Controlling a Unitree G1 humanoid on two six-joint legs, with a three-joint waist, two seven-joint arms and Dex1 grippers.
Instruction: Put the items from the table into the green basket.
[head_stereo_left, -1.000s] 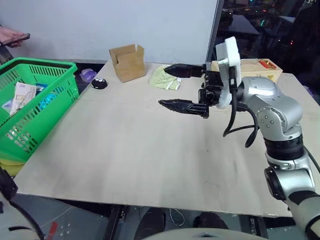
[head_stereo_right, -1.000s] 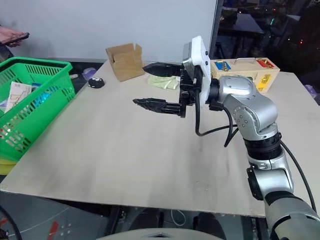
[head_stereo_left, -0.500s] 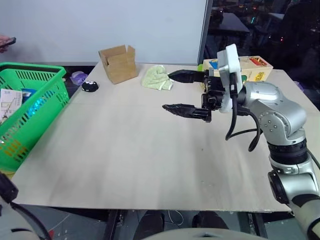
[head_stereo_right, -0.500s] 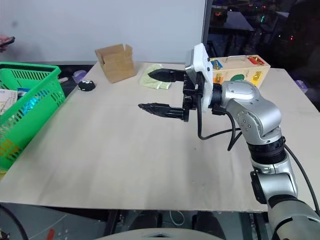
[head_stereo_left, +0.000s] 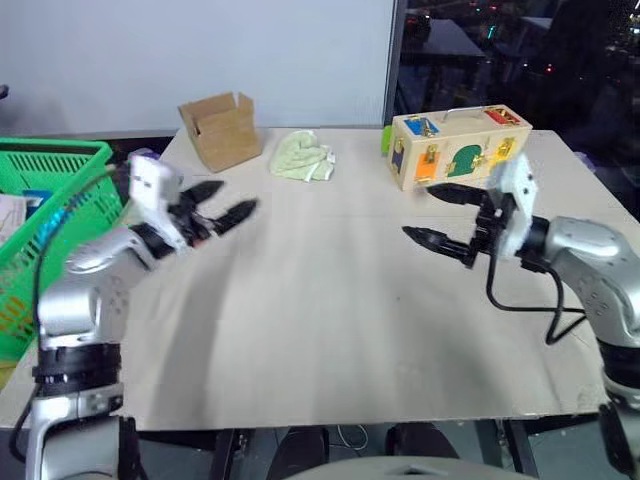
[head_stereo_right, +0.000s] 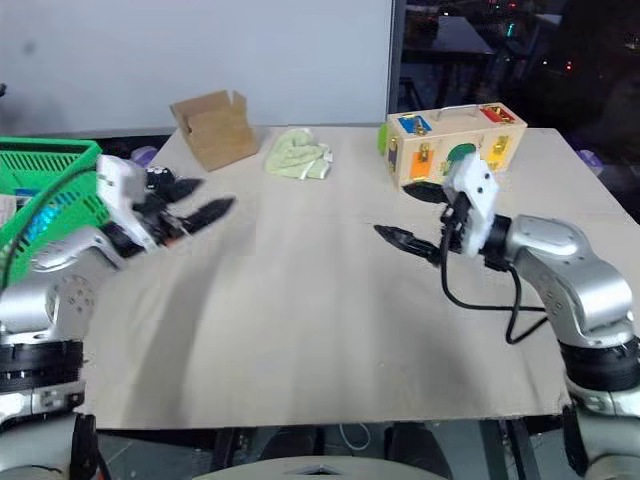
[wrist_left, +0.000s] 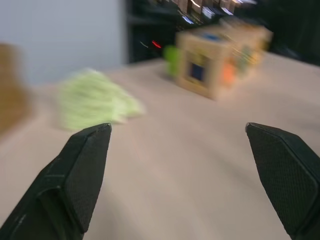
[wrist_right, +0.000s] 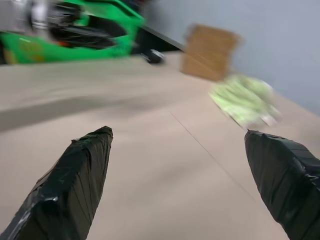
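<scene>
The green basket (head_stereo_left: 45, 165) stands off the table's left edge with some items inside, a pale printed carton (head_stereo_left: 8, 215) among them. My left gripper (head_stereo_left: 238, 197) hovers open and empty over the left part of the table (head_stereo_left: 320, 300), beside the basket. Over the right part, my right gripper (head_stereo_left: 418, 210) is also open and empty, its fingers pointing toward the left one. A crumpled pale green cloth (head_stereo_left: 303, 158) lies at the back of the table. From the right wrist the basket (wrist_right: 75, 40) and the cloth (wrist_right: 245, 97) show beyond the fingers.
A tan cardboard box (head_stereo_left: 222, 130) sits at the back left. A wooden latch box (head_stereo_left: 458, 147) stands at the back right, just behind my right gripper. A small black object (wrist_right: 156, 56) lies near the cardboard box. A dark window area is behind the table.
The camera has turned to the right. My left arm has swung into view over the table's left part. My right gripper has moved right and lower, still open.
</scene>
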